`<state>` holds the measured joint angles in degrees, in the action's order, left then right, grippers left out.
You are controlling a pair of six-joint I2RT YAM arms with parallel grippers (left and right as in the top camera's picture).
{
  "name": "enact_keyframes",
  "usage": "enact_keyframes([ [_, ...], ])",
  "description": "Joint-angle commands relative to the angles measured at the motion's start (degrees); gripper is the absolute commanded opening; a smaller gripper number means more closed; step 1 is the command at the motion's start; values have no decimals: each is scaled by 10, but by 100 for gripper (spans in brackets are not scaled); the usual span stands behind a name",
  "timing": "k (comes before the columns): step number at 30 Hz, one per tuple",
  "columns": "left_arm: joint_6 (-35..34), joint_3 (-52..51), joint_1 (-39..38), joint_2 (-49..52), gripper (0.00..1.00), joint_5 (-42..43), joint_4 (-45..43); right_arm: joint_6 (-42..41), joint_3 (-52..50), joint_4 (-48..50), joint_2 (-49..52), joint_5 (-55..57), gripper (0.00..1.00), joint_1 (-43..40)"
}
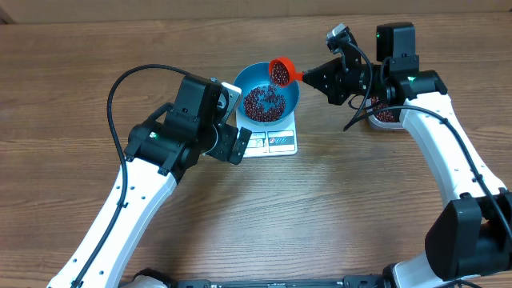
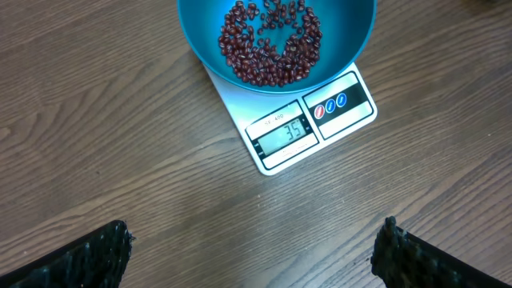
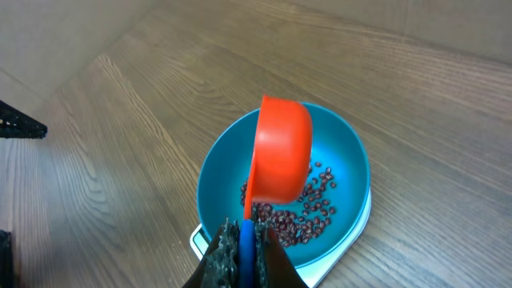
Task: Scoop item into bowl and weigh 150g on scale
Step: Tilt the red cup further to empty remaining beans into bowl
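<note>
The blue bowl (image 1: 244,80) sits on the white scale (image 1: 280,142), with a loose layer of red-brown beans (image 1: 264,102) in its bottom. My right gripper (image 1: 308,76) is shut on the handle of an orange scoop (image 1: 280,72), which hangs over the bowl's far right rim with beans in it. In the right wrist view the scoop (image 3: 280,148) is tilted above the bowl (image 3: 224,176) and beans (image 3: 308,208), the handle clamped in the gripper (image 3: 246,256). My left gripper (image 2: 256,256) stands open over bare wood to the left of the scale (image 2: 320,120), whose display shows 35.
A container of beans (image 1: 386,116) lies at the back right, mostly hidden behind the right arm. A black cable (image 1: 120,88) loops over the left arm. A dark object (image 3: 20,124) shows at the left edge of the right wrist view.
</note>
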<state>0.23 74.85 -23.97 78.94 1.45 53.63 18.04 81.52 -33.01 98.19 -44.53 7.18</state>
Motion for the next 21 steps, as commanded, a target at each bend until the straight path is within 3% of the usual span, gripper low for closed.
enact_keyframes([
  [1, 11, 8, -1, 5, 100, -2, -1, 5, 0, -5, -21, 2, 4, 3],
  [21, 11, 8, 0, 5, 99, -2, -1, 13, 0, -5, -37, 166, 4, 85],
])
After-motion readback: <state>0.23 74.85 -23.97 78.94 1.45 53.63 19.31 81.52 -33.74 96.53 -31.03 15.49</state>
